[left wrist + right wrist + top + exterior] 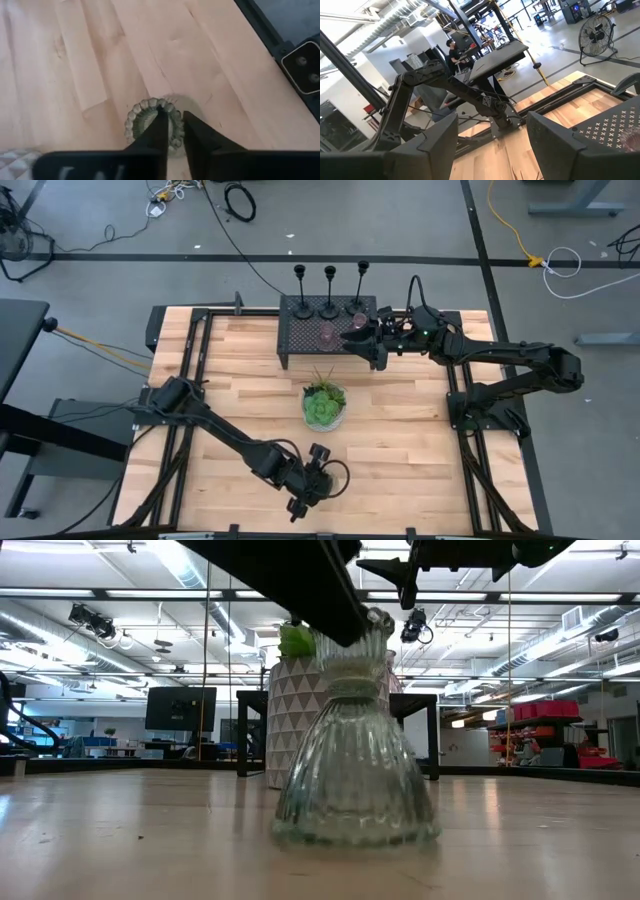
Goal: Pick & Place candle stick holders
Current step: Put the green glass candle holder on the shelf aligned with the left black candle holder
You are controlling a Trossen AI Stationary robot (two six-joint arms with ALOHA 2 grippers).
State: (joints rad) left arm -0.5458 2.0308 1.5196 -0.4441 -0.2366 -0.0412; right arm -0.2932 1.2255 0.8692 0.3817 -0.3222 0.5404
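Ribbed clear glass sits between the fingers of the left tool [172, 131], which is clamped on the scalloped rim of a small glass cup [145, 107] standing on the bench [400, 450] near its front edge, about midway across. Seen from bench height, the cup [355, 775] flares wide at its foot and rests flat on the wood.

Across the bench, the right tool [362, 338] hangs with its fingers spread apart over the right end of the black mesh rack [300, 330] by the back edge. Three black candlestick holders [329, 290] stand in a row along the rack's back. Two pinkish glass cups [327, 332] lie on the mesh. A green plant in a bowl [324, 406] stands at mid-bench.
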